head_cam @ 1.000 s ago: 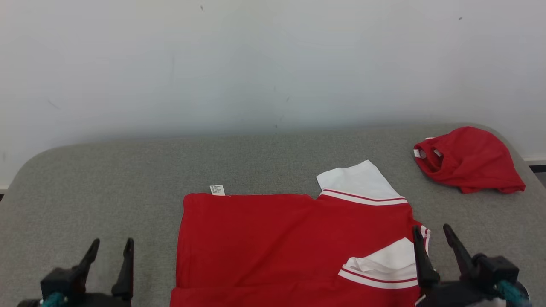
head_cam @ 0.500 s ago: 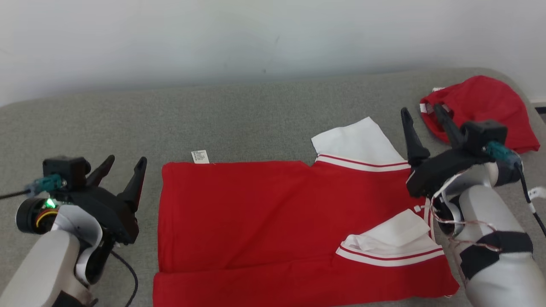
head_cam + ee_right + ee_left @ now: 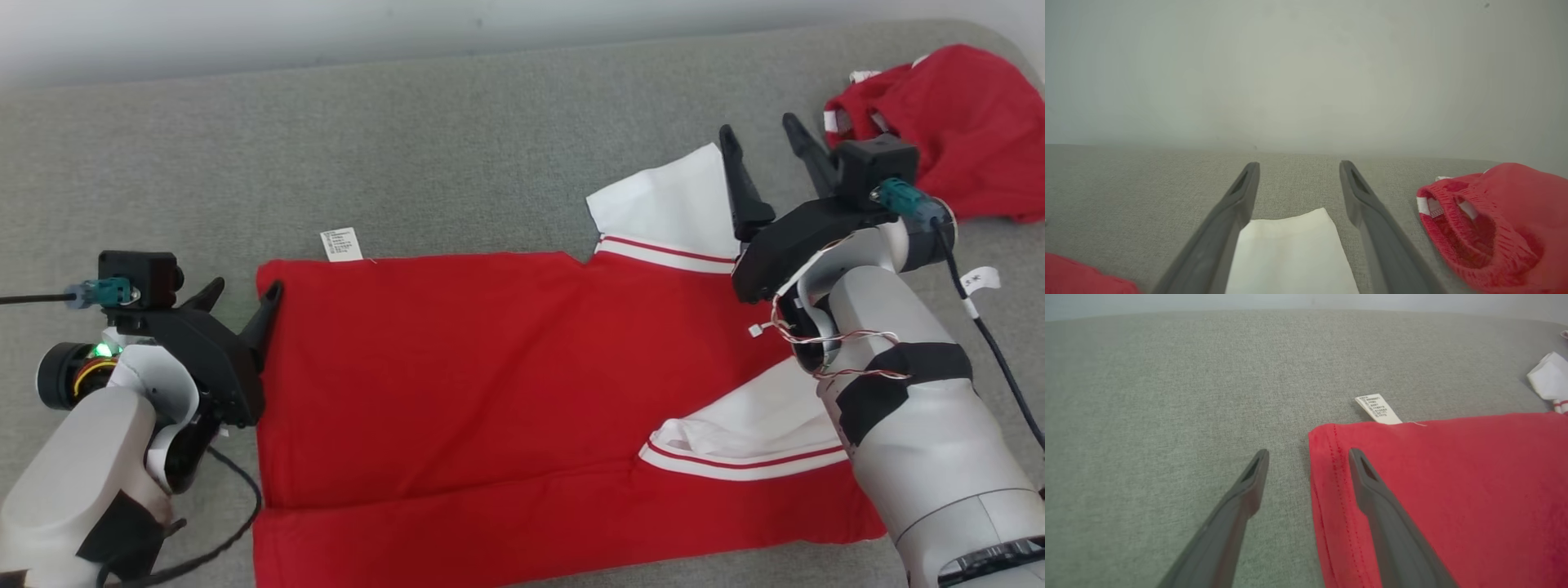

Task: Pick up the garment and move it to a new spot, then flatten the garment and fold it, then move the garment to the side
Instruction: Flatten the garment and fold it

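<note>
Lying flat across the middle of the surface (image 3: 457, 147), the garment (image 3: 490, 384) has its hem toward your left and its white sleeves toward your right, with a fold line running along its near side. Your left jaws stand released and empty at the hem's far corner: one finger (image 3: 1376, 498) is over the red cloth, the other (image 3: 1245, 490) over bare surface, near the label (image 3: 1378, 409). Whether they touch down, you cannot tell. Your right jaws, also released and holding nothing, are above the far sleeve (image 3: 1290, 253), which shows between them. A red heap (image 3: 971, 122) sits crumpled at the far right corner, apart from the garment.
</note>
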